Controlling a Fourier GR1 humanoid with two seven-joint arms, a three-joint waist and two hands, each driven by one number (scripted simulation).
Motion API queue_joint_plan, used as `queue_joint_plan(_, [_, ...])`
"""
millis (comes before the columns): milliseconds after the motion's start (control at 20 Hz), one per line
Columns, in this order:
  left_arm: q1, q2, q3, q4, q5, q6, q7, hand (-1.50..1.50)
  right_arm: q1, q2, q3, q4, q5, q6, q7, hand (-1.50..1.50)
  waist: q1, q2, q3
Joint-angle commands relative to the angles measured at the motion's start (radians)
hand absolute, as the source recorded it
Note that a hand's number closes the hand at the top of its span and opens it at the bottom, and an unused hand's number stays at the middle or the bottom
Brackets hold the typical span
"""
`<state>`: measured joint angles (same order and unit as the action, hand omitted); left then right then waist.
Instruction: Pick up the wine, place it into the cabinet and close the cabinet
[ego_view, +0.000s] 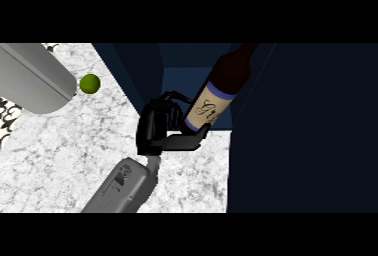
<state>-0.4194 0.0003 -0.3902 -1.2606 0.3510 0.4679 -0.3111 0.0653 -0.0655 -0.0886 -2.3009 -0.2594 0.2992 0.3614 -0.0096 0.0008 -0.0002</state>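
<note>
Over the counter's near edge we bring our left hand, fingers and thumb curled round the wine at its label. The bottle lies just right of the palm, its neck slanting away into the open cabinet.

Wine bottle: dark glass, cream label banded blue; held tilted, neck set inside the cabinet, dark blue, shown open.
</note>
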Motion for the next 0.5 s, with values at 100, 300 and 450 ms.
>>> queue_joint_plan(100, [-0.118,0.0,-0.025,0.202,0.129,0.041,-0.11,1.5,0.032,0.017,0.014,0.009,0.016,0.02,-0.049,-1.5,-0.004,0.001,0.0])
queue_joint_plan(300, [-0.061,0.0,-0.078,0.179,0.153,0.067,-0.11,1.5,-0.004,0.019,0.027,0.03,0.038,0.0,-0.03,-1.5,0.001,0.0,0.0])
queue_joint_plan(450, [-0.03,0.0,-0.066,0.225,0.178,0.047,-0.161,1.5,0.058,0.023,0.035,0.011,0.044,0.033,-0.069,-1.5,-0.002,0.0,0.0])
